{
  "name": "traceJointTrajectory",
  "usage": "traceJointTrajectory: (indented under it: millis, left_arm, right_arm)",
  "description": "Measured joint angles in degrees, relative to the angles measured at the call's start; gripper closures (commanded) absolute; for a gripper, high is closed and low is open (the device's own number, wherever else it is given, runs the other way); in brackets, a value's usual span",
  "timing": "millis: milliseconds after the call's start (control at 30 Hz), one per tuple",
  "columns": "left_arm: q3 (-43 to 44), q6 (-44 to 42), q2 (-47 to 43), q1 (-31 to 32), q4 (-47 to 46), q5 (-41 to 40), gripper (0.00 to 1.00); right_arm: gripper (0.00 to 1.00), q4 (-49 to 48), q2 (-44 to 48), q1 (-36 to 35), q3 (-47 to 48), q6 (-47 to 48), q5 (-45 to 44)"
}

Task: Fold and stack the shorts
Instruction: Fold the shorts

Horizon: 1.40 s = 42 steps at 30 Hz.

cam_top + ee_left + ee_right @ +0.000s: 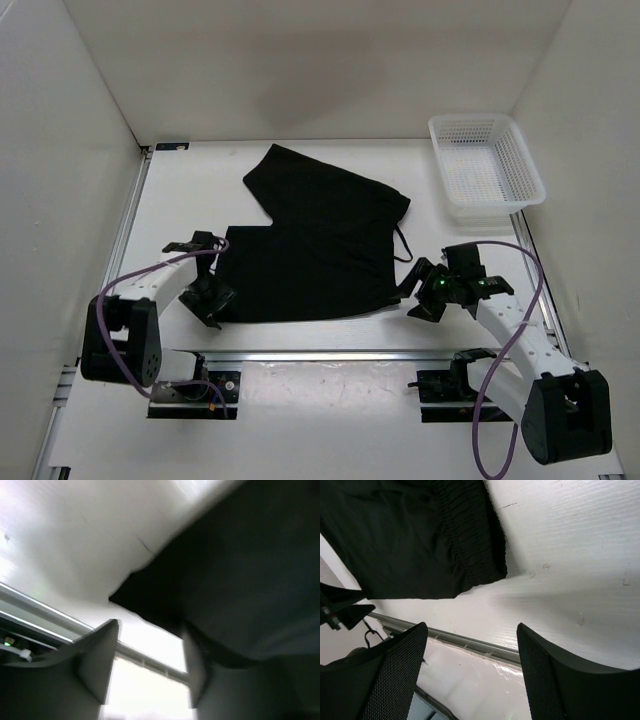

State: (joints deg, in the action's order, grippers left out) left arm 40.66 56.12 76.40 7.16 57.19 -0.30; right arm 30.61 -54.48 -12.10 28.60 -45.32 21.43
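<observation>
Near edge of the desk [190, 200], left side: left claw [208, 297] spread, pinching nothing, right at the near left corner of the shorts [310, 250]. Near edge, right side: right claw [424, 292] spread wide and empty, just beside the near right corner and its gathered waistband [470, 540]. Middle of the desk: shorts lying flat and open, black, one leg reaching toward the far edge, drawstring [403, 245] looped out along the right side. Far right corner: white basket [487, 170], apart from the shorts.
</observation>
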Motion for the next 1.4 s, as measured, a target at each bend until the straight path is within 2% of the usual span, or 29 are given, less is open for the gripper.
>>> traceJointTrajectory:
  millis: [67,133,367,567,633,733,767,900,1000,1233,1400]
  left_arm:
    - [-0.4,0.6,2.6,0.2,-1.1,-0.4,0.62]
    - [-0.6,0.7,4.3,0.3,-1.9,-0.7,0.90]
    - [-0.2,0.3,4.7,0.9,-3.1,-0.8,0.90]
    - [1.9,0.0,3.6,1.0,-3.3,-0.8,0.90]
    - [2.9,-0.2,3.6,1.0,-3.2,-0.8,0.90]
    - [4.8,-0.5,3.6,1.0,-3.1,-0.8,0.90]
    - [5.7,-0.6,3.5,1.0,-2.8,-0.8,0.90]
    - [8.5,-0.7,1.5,1.0,-1.2,-1.0,0.90]
    - [8.3,0.2,-3.9,1.0,0.7,-1.2,0.90]
    - [3.8,4.3,-22.8,3.0,7.2,-0.7,0.90]
    - [5.8,6.6,-28.2,4.7,13.0,-0.4,0.90]
  right_arm:
    - [0.23,-1.0,-0.6,0.0,-0.5,-0.8,0.5]
    - [0.23,-2.0,-1.2,0.0,-1.0,-1.3,0.9]
    - [0.33,-7.1,-5.5,0.0,-2.0,-2.7,0.9]
    - [0.45,-13.8,-11.9,0.0,-3.3,-4.7,1.0]
    - [0.52,-15.5,-14.2,-0.1,-3.2,-4.8,1.0]
    - [0.83,-17.3,-17.4,-0.2,-2.7,-4.9,0.7]
    - [0.99,-17.5,-18.1,-0.2,-2.5,-5.0,0.5]
    - [0.99,-17.2,-18.0,-0.3,-1.6,-4.6,-0.5]
    - [0.99,-14.9,-14.3,-0.3,-1.7,-3.6,-1.7]
    - [0.99,-5.2,3.4,-0.3,-4.8,-2.3,-2.7]
    - [0.99,6.6,16.2,-0.3,-5.9,-2.6,-3.4]
